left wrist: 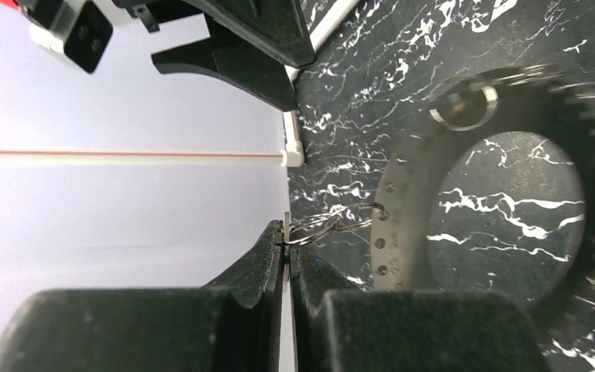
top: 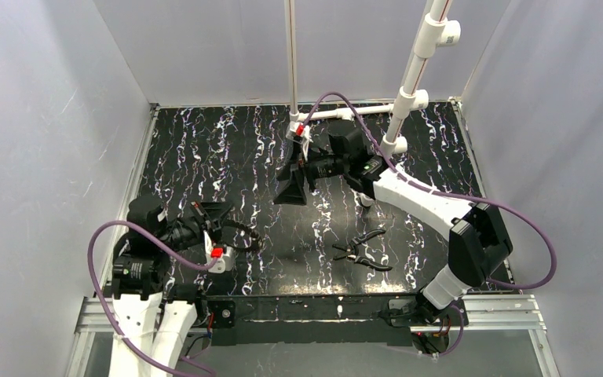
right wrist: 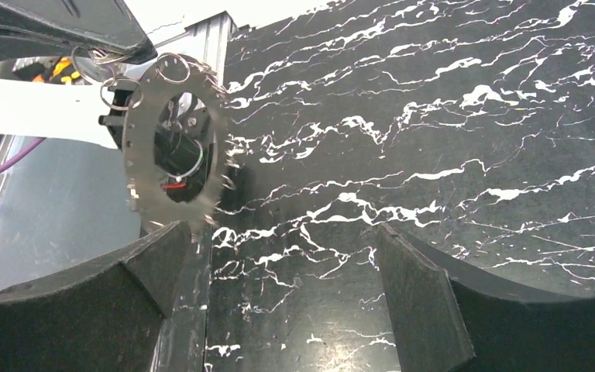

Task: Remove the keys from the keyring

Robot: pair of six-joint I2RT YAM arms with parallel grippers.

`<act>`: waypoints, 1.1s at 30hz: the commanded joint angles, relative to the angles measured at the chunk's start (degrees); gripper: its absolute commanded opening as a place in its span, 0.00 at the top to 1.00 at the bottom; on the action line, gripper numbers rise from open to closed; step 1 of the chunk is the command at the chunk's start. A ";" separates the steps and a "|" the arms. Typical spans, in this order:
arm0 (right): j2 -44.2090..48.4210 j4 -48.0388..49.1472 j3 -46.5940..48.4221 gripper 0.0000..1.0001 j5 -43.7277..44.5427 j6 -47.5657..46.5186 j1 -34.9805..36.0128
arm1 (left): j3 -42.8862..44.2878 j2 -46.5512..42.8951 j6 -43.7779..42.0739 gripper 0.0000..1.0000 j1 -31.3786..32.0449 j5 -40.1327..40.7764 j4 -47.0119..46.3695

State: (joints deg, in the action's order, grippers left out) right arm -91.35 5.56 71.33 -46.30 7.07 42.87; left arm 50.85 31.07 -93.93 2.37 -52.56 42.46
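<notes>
The keyring (left wrist: 403,194) is a silvery toothed band with a hollow centre, hanging upright above the dark marbled table. Small wire rings (left wrist: 333,221) link its band to a thin flat metal piece, seemingly a key seen edge-on. My left gripper (left wrist: 288,235) is shut on that piece. In the top view the left gripper (top: 224,222) is at the near left with the keyring (top: 253,233) at its tip. My right gripper (top: 292,188) is over the table's middle back, open and empty. In the right wrist view the right gripper (right wrist: 279,232) faces the keyring (right wrist: 135,155) from a distance.
Black-handled pliers (top: 361,253) lie on the table (top: 228,149) at the near right of centre. A white pipe frame (top: 408,86) and a thin upright rod (top: 291,55) stand at the back. Grey walls enclose the left, right and back sides.
</notes>
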 commanded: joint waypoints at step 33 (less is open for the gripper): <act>-1.45 -21.69 14.95 0.34 -2.65 -19.94 11.96 | -1.54 -0.69 3.68 1.00 0.22 -4.40 -5.41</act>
State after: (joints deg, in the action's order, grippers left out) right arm -90.91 -18.22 83.59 -48.10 -13.04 53.21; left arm 46.89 29.63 -92.09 2.37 -55.90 37.69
